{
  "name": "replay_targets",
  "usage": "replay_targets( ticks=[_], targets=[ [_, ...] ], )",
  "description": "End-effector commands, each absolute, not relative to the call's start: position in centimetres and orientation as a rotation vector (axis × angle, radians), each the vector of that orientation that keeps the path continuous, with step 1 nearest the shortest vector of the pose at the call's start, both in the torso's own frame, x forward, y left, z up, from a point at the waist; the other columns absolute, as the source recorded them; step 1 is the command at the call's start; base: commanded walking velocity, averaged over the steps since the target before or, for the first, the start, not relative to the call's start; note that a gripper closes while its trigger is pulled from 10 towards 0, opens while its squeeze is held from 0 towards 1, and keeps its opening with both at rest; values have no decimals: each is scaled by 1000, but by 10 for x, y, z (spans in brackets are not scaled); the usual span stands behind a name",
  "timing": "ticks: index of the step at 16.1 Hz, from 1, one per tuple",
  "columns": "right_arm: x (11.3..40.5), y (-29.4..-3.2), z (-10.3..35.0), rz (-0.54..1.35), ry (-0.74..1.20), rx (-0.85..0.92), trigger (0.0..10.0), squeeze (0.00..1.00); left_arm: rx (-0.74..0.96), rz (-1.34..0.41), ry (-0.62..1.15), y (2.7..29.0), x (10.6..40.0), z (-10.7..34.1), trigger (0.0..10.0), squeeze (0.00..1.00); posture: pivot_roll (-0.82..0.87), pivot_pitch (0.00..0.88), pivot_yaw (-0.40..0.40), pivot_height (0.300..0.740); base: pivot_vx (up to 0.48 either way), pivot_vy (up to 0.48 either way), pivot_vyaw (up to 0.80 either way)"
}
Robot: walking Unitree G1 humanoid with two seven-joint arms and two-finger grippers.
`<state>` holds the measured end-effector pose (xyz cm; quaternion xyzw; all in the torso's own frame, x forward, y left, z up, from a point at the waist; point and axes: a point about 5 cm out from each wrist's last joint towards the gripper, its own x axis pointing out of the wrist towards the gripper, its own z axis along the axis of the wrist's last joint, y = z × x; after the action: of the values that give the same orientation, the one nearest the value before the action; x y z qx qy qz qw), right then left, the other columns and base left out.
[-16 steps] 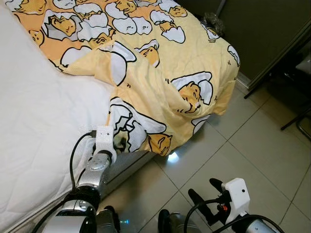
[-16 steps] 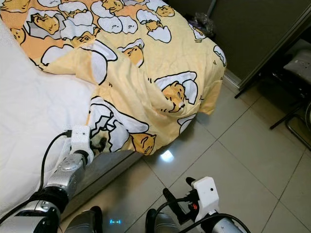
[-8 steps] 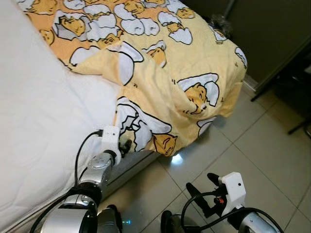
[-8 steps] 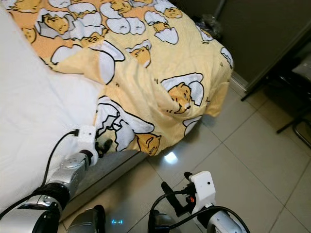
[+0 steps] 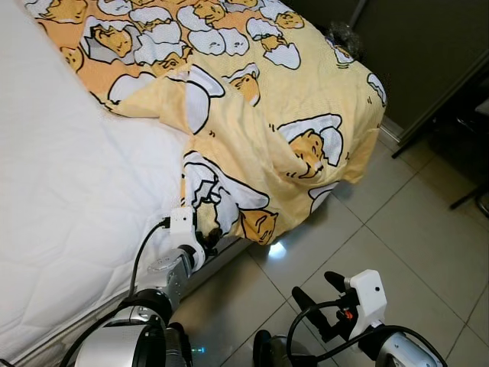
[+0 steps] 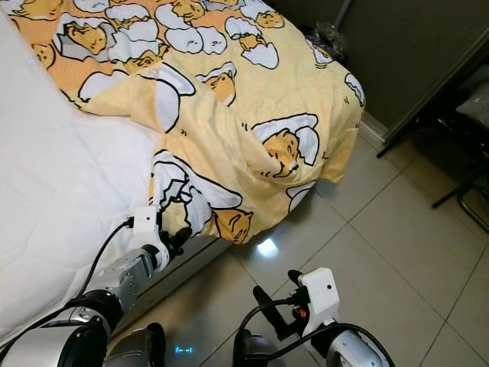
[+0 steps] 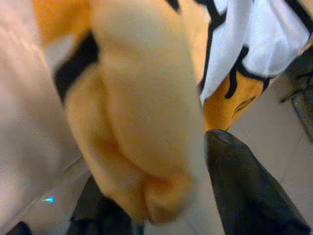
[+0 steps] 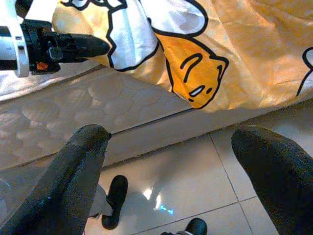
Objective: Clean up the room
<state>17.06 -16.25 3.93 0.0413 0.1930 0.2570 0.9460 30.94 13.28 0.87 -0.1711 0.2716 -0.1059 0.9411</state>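
White bare mattress (image 5: 69, 176) takes up the robot's left side; yellow cartoon-print blanket (image 5: 252, 99) is bunched over the far end and the foot corner, its lower hem draped over the mattress side down toward the tiled floor (image 5: 397, 229). Blanket's long run goes from the hanging corner up and away across the bed, so straightening it probably means dragging that hem back along the mattress edge, toward the robot and to its left. Left gripper (image 5: 206, 233) is the near arm: sits right at the mattress edge, touching the hanging hem; left wrist view has a fold of blanket (image 7: 132, 122) between its two black fingers (image 7: 244, 191), so I read it as pinching the fabric, not fully sure how tight. Right gripper (image 5: 317, 298) hangs low over the tiles, fingers spread wide, holding nothing, well apart from the blanket. Room: open floor to the right; dark wall panel (image 5: 428, 46) and chair legs (image 5: 470, 195) far right; bare mattress surface gives free space for the pull.
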Motion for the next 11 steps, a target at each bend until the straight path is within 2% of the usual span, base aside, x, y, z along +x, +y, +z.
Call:
replay_targets(
  ticks=[1, 3, 8, 11],
  targets=[
    [169, -169, 37, 505, 409, 86, 10000, 39, -401, -230, 551, 126, 309, 9, 0, 0, -192, 198, -143, 740, 0, 0, 0],
    [170, -168, 36, 506, 406, 88, 10000, 39, -412, -206, 546, 129, 310, 9, 0, 0, -188, 196, -140, 740, 0, 0, 0],
    [172, -165, 34, 508, 403, 88, 10000, 39, -539, 52, 480, 158, 313, 12, 0, 0, -169, 183, -129, 740, 0, 0, 0],
    [177, -161, 32, 510, 400, 90, 10000, 35, -373, 82, 559, 165, 299, -3, 0, 0, -142, 165, -113, 740, 0, 0, 0]
  ],
)
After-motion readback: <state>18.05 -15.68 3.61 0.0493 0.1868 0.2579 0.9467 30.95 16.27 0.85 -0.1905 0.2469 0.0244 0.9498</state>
